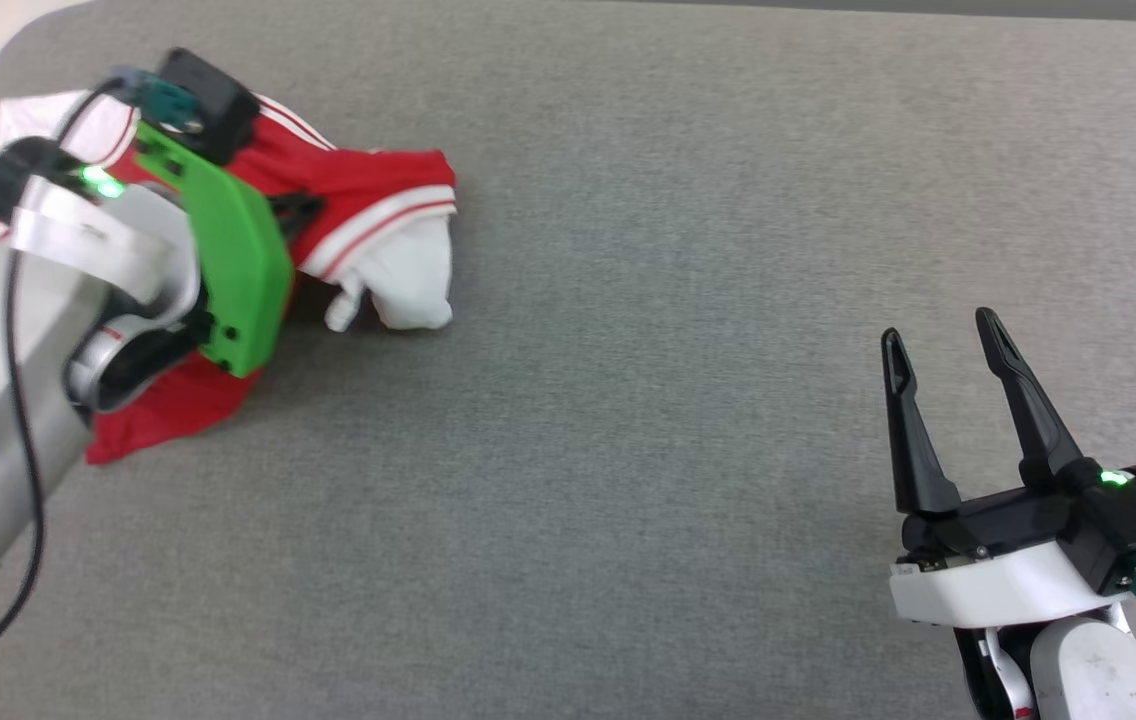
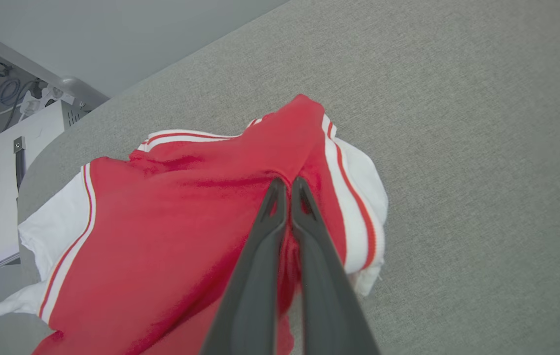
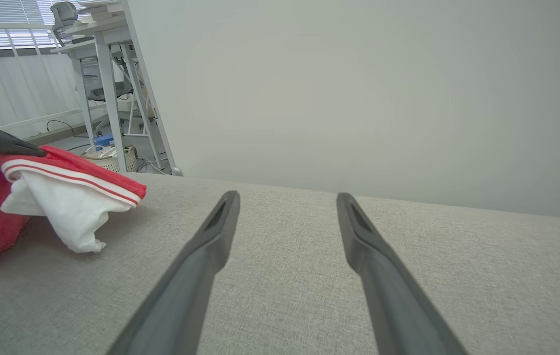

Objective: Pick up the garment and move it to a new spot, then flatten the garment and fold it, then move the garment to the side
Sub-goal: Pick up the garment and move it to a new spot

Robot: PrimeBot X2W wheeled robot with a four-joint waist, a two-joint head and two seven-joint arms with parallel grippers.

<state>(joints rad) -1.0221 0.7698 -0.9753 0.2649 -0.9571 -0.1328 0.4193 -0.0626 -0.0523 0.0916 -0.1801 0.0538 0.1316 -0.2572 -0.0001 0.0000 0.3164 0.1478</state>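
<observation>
The garment point(image 1: 368, 190), a red jersey with white sleeves and striped trim, hangs bunched from my left gripper over the far left of the grey table. In the left wrist view my left gripper point(image 2: 285, 183) is shut, its two fingertips pinching a raised fold of the red garment point(image 2: 171, 222). From the head, the left arm covers much of the cloth but leaves the fingertips in view. My right gripper point(image 1: 943, 345) stands open at the lower right, far from the garment, with nothing between its fingers. Its own view shows the gripper point(image 3: 287, 199) over bare fabric and the garment point(image 3: 68, 197) at the left.
The grey fabric table point(image 1: 678, 300) stretches wide between the garment and my right gripper. Its left corner point(image 2: 43, 162) lies just behind the garment, with white equipment point(image 2: 9, 187) beyond it. Desks and a basket point(image 3: 112, 158) stand past the table's far edge.
</observation>
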